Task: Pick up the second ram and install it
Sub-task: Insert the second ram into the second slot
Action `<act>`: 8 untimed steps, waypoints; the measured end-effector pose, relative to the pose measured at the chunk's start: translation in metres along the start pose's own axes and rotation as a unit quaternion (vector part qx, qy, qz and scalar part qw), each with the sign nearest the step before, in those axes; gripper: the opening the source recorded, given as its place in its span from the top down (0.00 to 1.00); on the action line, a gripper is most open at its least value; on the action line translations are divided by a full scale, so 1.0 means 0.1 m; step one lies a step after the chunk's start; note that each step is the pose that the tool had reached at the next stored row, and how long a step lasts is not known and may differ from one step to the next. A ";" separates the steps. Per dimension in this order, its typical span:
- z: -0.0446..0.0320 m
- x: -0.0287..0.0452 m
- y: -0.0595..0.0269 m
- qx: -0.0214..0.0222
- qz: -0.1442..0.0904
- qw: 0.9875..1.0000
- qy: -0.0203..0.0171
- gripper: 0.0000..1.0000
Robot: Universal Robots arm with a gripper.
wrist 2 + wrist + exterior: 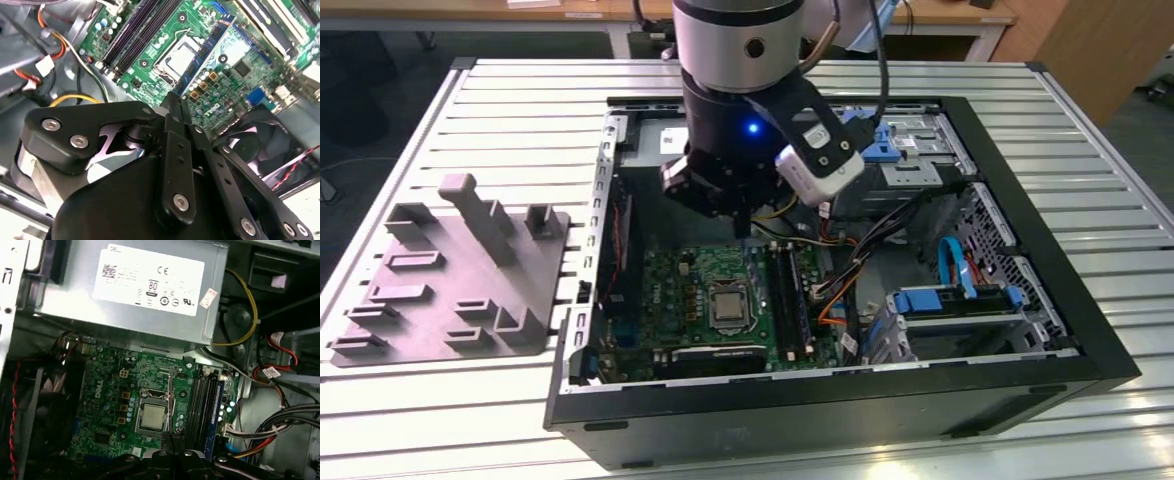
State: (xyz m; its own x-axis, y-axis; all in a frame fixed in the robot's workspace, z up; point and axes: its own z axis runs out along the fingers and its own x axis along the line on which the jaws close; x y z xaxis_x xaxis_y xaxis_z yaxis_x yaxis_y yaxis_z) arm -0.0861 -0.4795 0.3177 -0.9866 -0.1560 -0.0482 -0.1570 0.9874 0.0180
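In the exterior view, the gripper (744, 225) is seen lowered inside the open computer case (854, 400), which is laid on its side on a slatted metal table (1121, 430). The gripper is held above the far part of the green motherboard (707, 270), beyond the processor socket (724, 300) and just beside the black memory slots (781, 285). A grey plastic fixture (454, 270) is set on the table, well apart on the exterior view's left. In the second wrist view, the gripper (175, 100) is shown pressed together on the second ram (210, 50). The ram is pinched at one end and reaches out over the motherboard (240, 70) beside the processor socket (180, 55); the memory slots (135, 30) are seen apart from it, and a case fan (260, 130) lies near the black linkage. In the first wrist view, the second ram (170, 400) is seen edge-on as a thin line rising from the gripper (170, 442), between the socket (152, 416) and the slots (202, 405), with the grey power supply (135, 295) beyond the board.
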 end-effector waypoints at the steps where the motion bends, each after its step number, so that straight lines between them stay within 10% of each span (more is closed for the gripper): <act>1: 0.005 0.000 0.000 0.000 0.009 1.000 0.000 0.89; 8: 0.039 0.002 -0.001 0.004 0.073 0.997 -0.001 0.89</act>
State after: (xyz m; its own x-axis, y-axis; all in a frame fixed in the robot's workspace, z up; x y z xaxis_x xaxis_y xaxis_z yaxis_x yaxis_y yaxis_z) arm -0.0861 -0.4795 0.3138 -0.9988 -0.0114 -0.0482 -0.0123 0.9998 0.0180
